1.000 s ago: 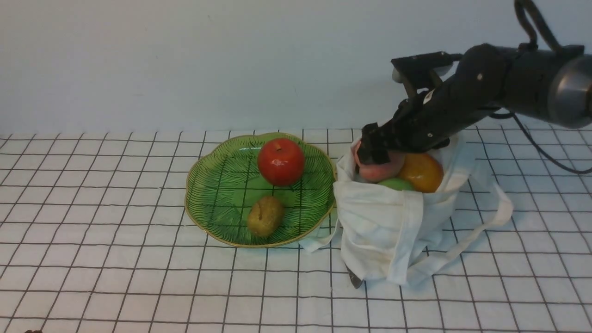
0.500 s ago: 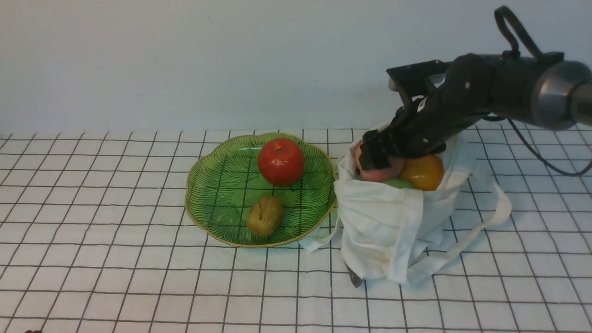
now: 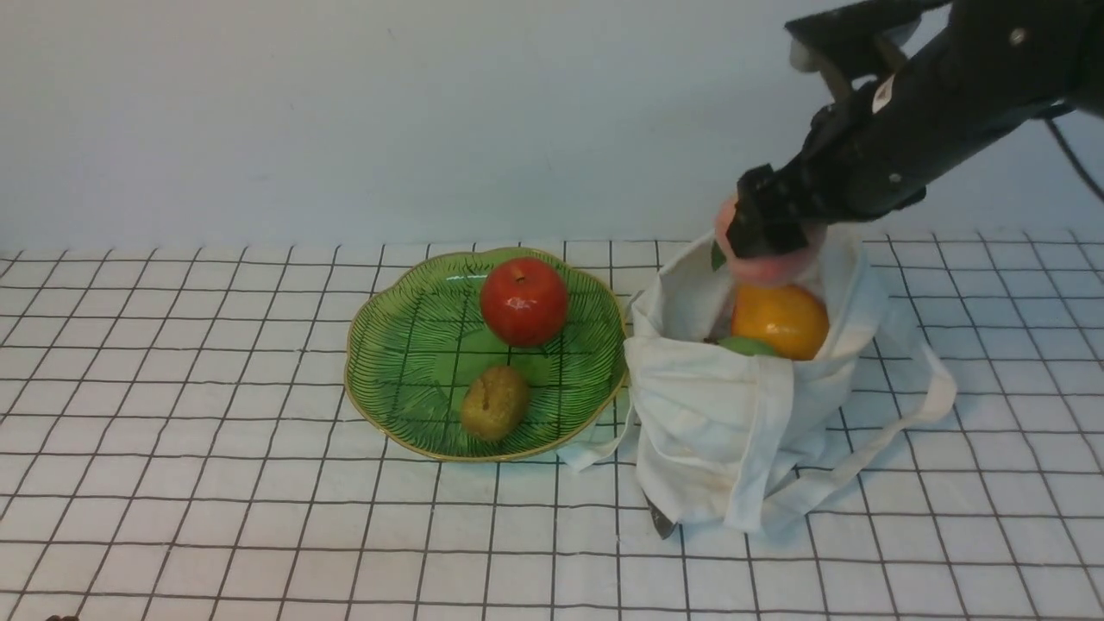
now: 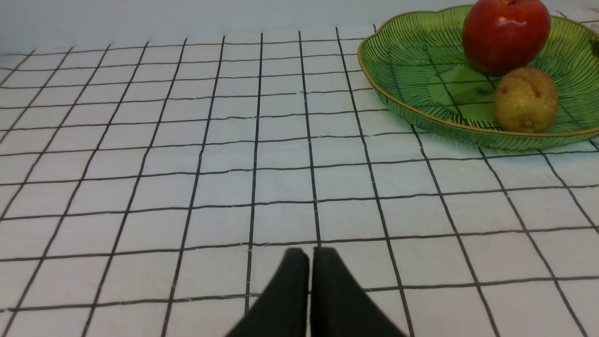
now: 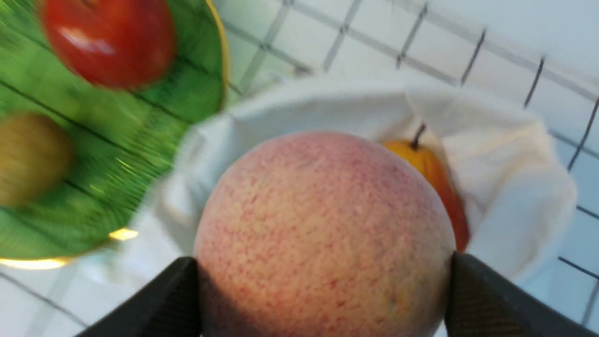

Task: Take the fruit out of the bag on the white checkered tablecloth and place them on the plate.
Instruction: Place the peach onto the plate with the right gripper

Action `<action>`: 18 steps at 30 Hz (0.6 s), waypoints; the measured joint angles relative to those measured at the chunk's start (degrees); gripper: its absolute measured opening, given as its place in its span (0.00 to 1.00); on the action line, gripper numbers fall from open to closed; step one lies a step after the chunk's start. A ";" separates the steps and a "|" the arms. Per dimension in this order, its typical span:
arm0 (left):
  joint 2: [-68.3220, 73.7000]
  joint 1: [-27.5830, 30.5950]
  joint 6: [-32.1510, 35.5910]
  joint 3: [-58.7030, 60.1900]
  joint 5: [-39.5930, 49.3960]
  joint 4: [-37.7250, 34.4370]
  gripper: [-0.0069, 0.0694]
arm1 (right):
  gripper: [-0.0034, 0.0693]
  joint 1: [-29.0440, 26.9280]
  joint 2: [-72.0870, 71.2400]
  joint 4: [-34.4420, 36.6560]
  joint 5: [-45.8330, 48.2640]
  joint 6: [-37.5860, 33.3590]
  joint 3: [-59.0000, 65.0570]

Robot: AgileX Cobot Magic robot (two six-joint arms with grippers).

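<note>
My right gripper [image 3: 763, 240] is shut on the fuzzy pink peach [image 3: 770, 267] and holds it in the air just above the mouth of the off-white cloth bag [image 3: 724, 414]. In the right wrist view the peach [image 5: 323, 234] fills the space between both fingers. The orange-yellow pear [image 3: 779, 321] and a sliver of the light-green fruit [image 3: 747, 346] lie in the bag. The green leaf-shaped plate [image 3: 405, 362] sits left of the bag. My left gripper [image 4: 310, 255] is shut and empty, low over the checkered tablecloth [image 4: 187, 154], out of the front view.
A glossy red apple [image 3: 523, 300] and a small brownish-yellow lumpy fruit [image 3: 494, 402] lie on the plate. The bag's strap handles [image 3: 927, 388] trail on the cloth to the right and front. A pale wall runs behind the table.
My right gripper has risen and moved right, lifting the peach out of the bag's mouth. The pear and green fruit stay in the bag.
</note>
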 joint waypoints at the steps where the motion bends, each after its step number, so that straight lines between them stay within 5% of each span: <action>1: 0.00 0.00 0.00 0.00 0.00 0.00 0.08 | 0.88 0.22 -0.68 1.97 -0.32 -0.27 0.00; 9: 0.00 0.00 0.00 0.00 0.00 0.00 0.08 | 0.88 9.01 4.49 16.76 -7.75 -6.64 0.00; 18: 0.00 0.00 0.00 0.00 0.00 0.00 0.08 | 0.92 13.49 15.18 17.62 -22.89 -13.29 0.17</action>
